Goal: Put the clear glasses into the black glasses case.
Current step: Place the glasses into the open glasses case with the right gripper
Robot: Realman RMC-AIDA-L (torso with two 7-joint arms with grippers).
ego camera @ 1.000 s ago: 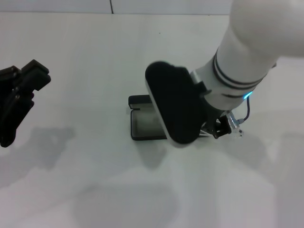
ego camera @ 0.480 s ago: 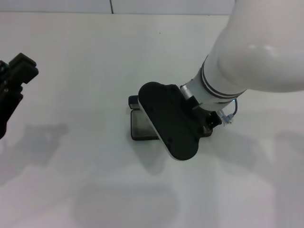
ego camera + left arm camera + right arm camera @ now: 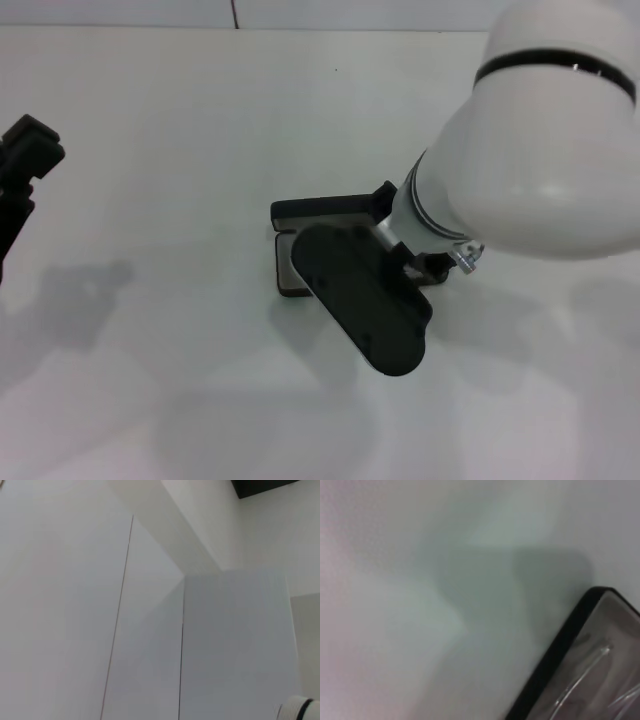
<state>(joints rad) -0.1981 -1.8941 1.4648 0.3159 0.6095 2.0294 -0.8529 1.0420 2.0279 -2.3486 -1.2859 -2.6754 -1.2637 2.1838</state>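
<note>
The black glasses case lies open in the middle of the table, its lid on the far side. My right arm's black wrist housing hangs over it and covers most of the tray. My right gripper sits at the case's right end, largely hidden under the arm. In the right wrist view a corner of the black glasses case shows its grey lining. The thin arms of the clear glasses lie inside it. My left gripper is at the far left edge, well away from the case.
The white table is bare around the case. A seam line marks its far edge. The left wrist view holds white panels and walls, a dark strip at the top and the edge of a white arm with a black ring at the lower right corner.
My right arm has turned and its black housing has slid nearer and lower over the case, uncovering the lid. My left gripper has drawn back farther left.
</note>
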